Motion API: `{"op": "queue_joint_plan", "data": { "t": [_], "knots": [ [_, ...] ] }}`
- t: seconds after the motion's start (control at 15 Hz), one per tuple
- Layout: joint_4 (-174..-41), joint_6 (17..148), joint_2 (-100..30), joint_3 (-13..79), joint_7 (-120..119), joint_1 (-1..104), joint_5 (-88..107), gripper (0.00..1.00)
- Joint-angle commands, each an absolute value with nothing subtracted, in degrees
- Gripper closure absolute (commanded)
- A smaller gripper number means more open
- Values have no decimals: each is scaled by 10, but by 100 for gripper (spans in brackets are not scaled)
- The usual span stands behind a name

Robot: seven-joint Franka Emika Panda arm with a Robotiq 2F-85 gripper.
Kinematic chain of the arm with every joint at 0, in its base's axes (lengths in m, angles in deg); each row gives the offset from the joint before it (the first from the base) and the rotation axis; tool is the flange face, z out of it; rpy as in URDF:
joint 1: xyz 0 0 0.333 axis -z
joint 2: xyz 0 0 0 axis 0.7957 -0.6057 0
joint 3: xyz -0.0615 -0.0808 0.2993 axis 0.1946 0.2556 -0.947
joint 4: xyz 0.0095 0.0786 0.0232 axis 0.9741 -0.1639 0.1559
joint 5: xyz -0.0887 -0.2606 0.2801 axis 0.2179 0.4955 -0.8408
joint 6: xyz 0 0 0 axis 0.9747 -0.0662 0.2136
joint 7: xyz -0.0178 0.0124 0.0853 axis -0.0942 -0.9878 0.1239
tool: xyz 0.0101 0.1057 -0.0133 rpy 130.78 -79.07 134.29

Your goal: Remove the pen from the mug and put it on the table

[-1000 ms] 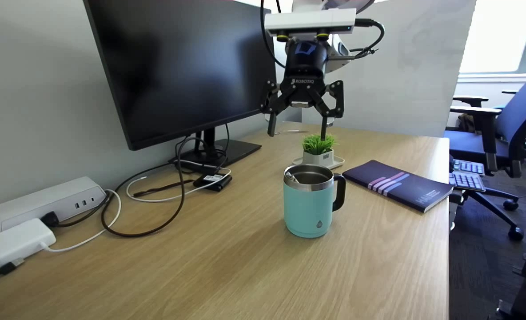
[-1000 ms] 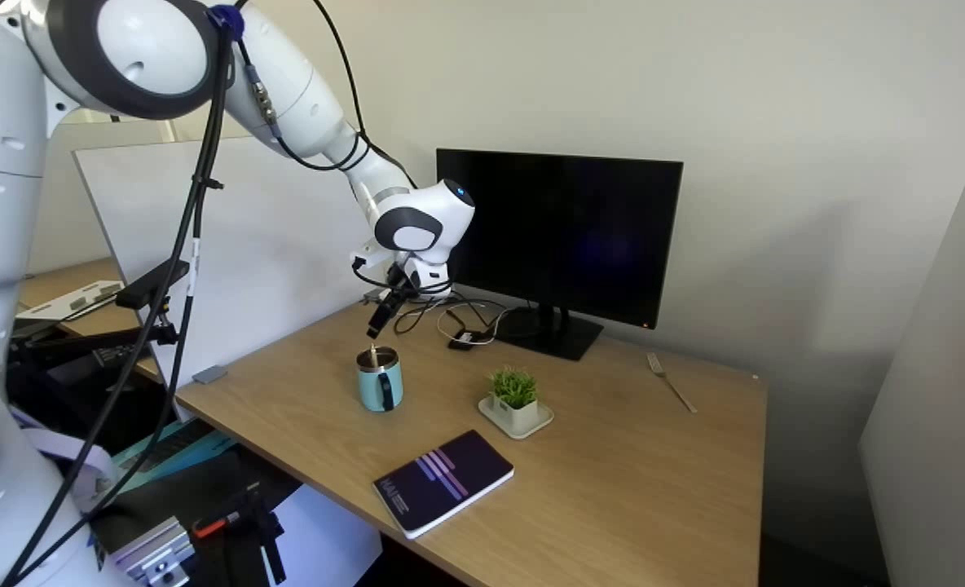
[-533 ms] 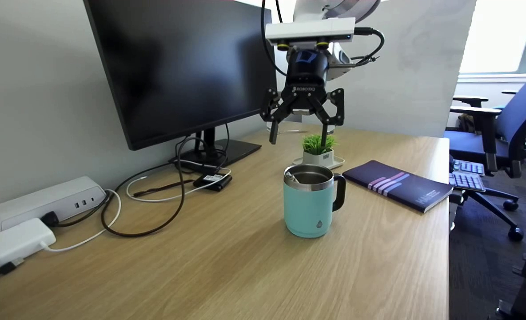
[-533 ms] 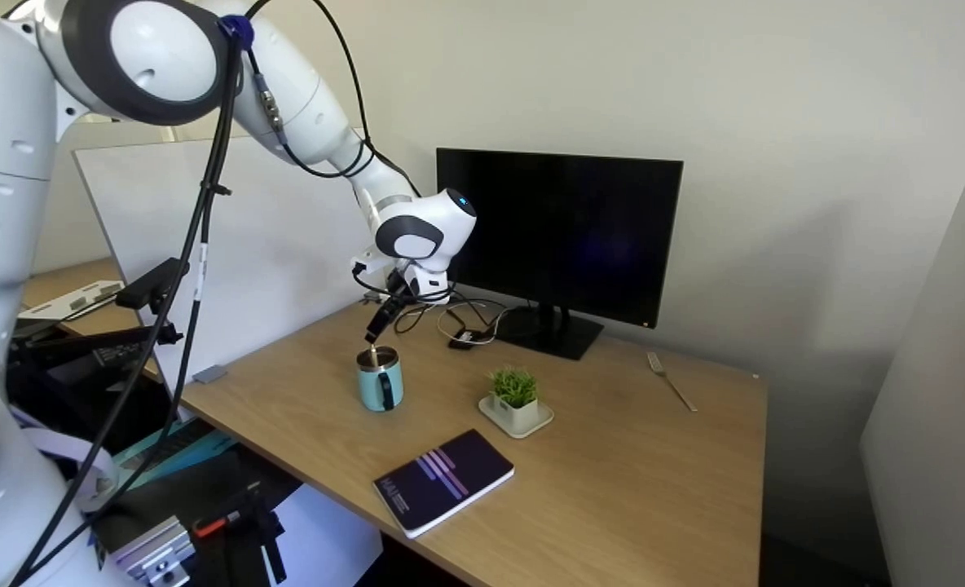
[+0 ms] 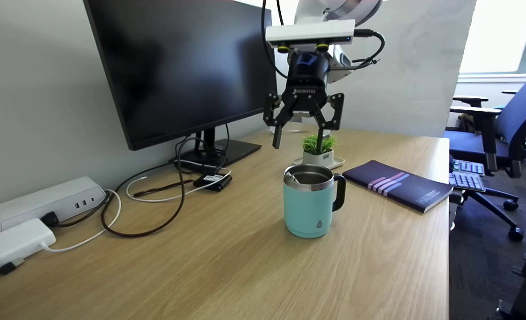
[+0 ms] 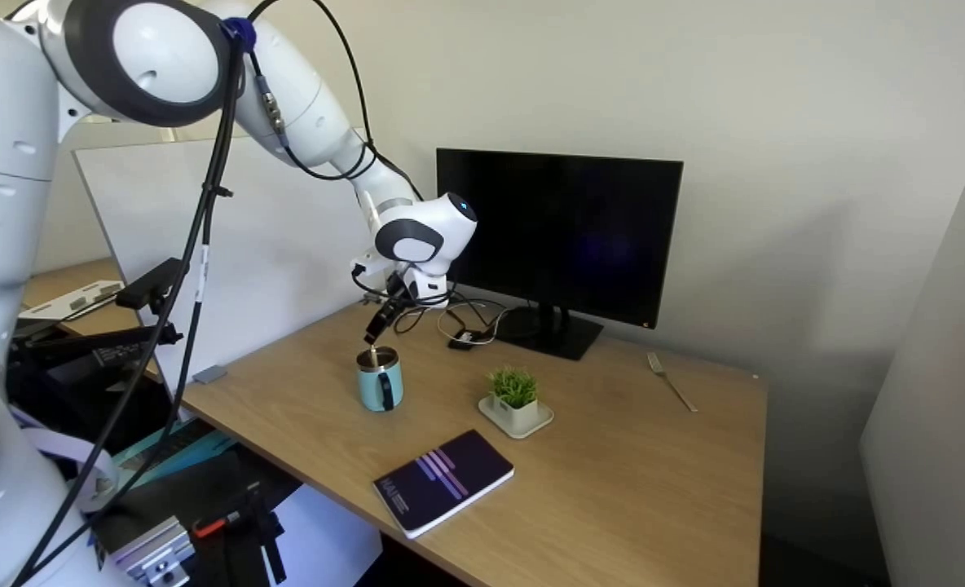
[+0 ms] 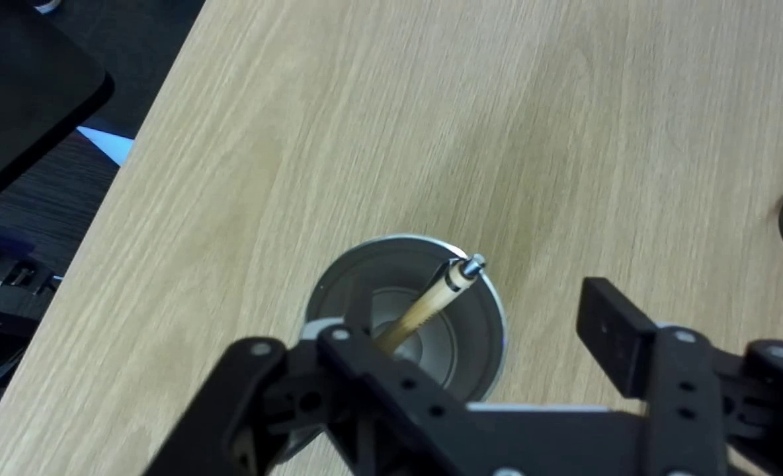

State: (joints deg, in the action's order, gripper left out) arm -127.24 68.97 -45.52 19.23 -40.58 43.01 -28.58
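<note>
Above the mug (image 5: 308, 210), with empty gripper (image 5: 298, 149) spread, pinch the pen (image 7: 428, 307) near its top: likely light, stiff.

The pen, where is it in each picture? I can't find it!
In an exterior view: the pen is just right of the middle, at the left inside the mug; only its top shows.
In an exterior view: the pen is left of the middle, sticking up from the mug.
In the wrist view: the pen slants in the mug, just below and right of the middle.
Shared landmark: the mug, in all three.
</note>
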Motion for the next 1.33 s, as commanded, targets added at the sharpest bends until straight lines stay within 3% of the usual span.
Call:
{"op": "queue_joint_plan", "data": {
  "t": [0.0,0.33,0.4,0.6,0.67,1.27],
  "knots": [
    [-1279,693,-454,200,-409,425,-306,25],
    [-1287,694,-457,202,-407,425,-314,29],
    [-1288,695,-458,202,-407,425,-316,37],
    [-1289,695,-458,202,-406,425,-320,45],
    [-1289,695,-458,202,-406,425,-322,41],
    [-1292,697,-464,204,-403,426,-331,43]
  ]
}}
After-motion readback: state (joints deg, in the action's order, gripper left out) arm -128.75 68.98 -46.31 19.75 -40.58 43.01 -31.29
